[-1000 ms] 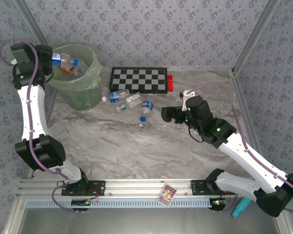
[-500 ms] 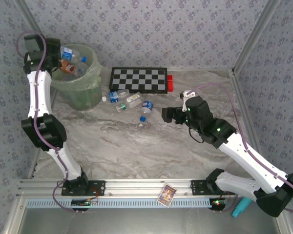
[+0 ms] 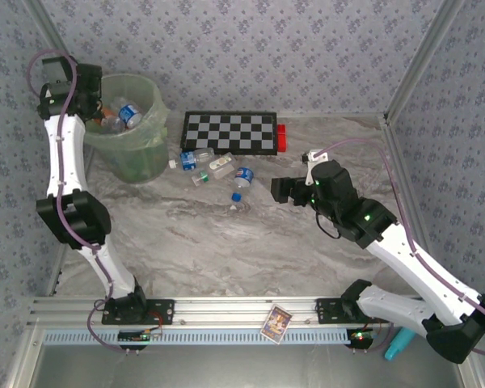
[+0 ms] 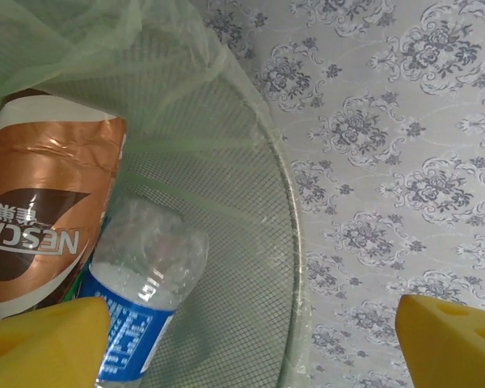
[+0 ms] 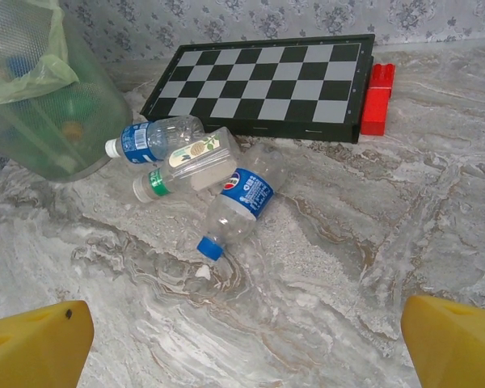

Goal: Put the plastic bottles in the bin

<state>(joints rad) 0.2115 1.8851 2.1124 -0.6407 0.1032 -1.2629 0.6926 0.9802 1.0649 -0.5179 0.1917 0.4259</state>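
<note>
Hovering over the round pale green translucent bin (image 3: 137,162) at ten o'clock, my left jaws gape empty; a clear blue-labelled bottle (image 4: 141,283) lies inside, so this drop looks done. Next my right jaws, also apart, must clamp one of three clear plastic bottles (image 5: 198,166) at their ten o'clock.

Three loose bottles (image 5: 158,137) (image 5: 196,166) (image 5: 239,196), one bin (image 5: 56,113)

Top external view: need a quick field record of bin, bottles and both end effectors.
bin: pale green, lined, far left of table
in bin: blue-label bottle beside copper-label bottle
on table: three lying by the near left corner of the checkerboard: white-cap bottle, green-cap bottle, blue-cap bottle
left end effector: open, empty, over bin
right end effector: open, empty, facing the three
</note>
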